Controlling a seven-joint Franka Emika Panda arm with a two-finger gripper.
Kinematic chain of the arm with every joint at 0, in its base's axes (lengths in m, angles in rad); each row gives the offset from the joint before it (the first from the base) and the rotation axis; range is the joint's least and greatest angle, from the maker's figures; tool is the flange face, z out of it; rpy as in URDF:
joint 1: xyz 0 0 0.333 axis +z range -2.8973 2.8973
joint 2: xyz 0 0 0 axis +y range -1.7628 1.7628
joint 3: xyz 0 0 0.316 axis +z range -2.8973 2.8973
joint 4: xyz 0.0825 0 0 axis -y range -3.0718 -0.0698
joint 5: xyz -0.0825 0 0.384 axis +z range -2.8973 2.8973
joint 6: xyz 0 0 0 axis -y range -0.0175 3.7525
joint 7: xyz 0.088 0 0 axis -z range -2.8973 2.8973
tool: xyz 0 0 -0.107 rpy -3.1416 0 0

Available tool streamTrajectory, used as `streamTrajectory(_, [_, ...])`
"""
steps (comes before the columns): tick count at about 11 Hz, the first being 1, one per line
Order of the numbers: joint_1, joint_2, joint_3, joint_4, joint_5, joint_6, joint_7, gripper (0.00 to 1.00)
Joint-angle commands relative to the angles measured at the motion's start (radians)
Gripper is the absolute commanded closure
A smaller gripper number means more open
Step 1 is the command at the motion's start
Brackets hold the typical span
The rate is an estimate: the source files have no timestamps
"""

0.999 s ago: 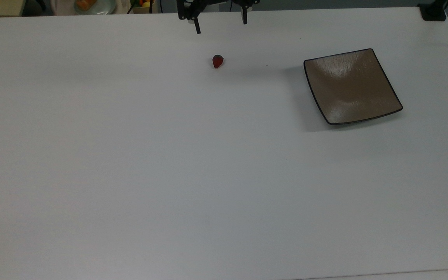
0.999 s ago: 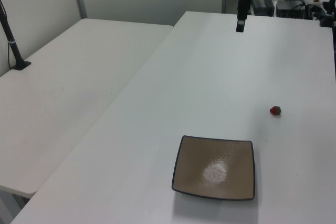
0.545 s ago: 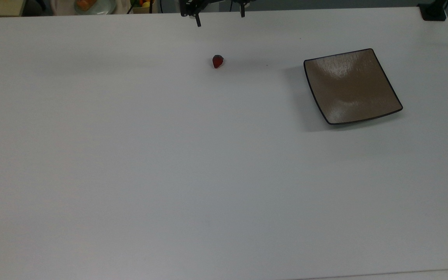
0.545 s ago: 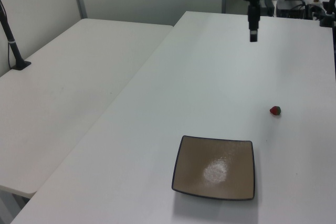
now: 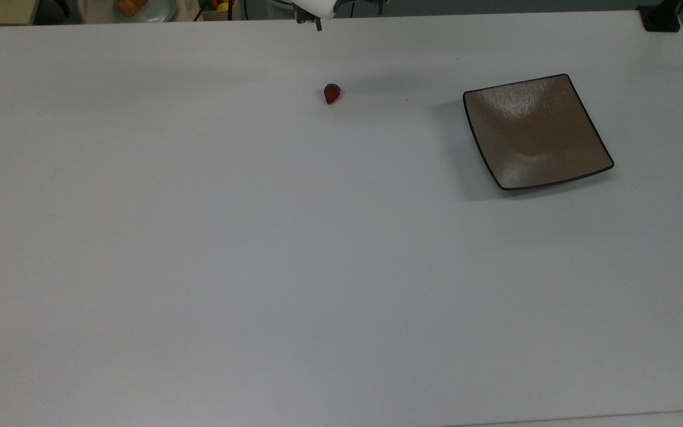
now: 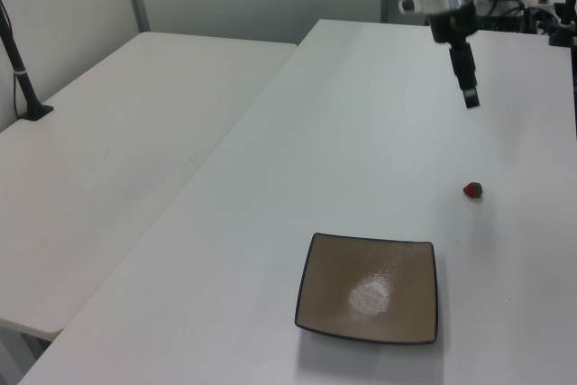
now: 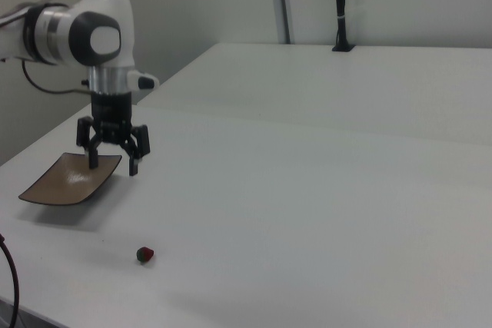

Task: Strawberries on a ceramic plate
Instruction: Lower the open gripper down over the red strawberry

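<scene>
Strawberry (image 5: 332, 93) alone on white table (image 5: 258, 267), at about 12 o'clock in the top view, well apart from brown ceramic plate (image 5: 536, 131) toward 2 o'clock. Gripper (image 7: 113, 153) up in the air above the table, jaws spread wide, nothing between them, clear of the berry (image 7: 145, 254). Likely very light, soft, easily bruised, prone to roll on its tapered body. Best taken across the widest red flesh just below the dark cap, with gentle closing force.
</scene>
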Motion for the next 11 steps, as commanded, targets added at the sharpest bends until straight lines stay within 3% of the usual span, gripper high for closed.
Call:
streamTrajectory(1, [0.005, -0.017, 0.056, -0.131, -0.085, -0.001, -0.010, 0.00])
streamTrajectory(4, [-0.034, -0.007, 0.056, -0.206, -0.088, 0.041, -0.014, 0.00])
streamTrajectory(9, [-0.015, 0.016, 0.059, -0.329, -0.086, 0.306, 0.034, 0.00])
streamTrajectory(11, [-0.015, 0.013, 0.059, -0.358, -0.086, 0.345, 0.071, 0.00])
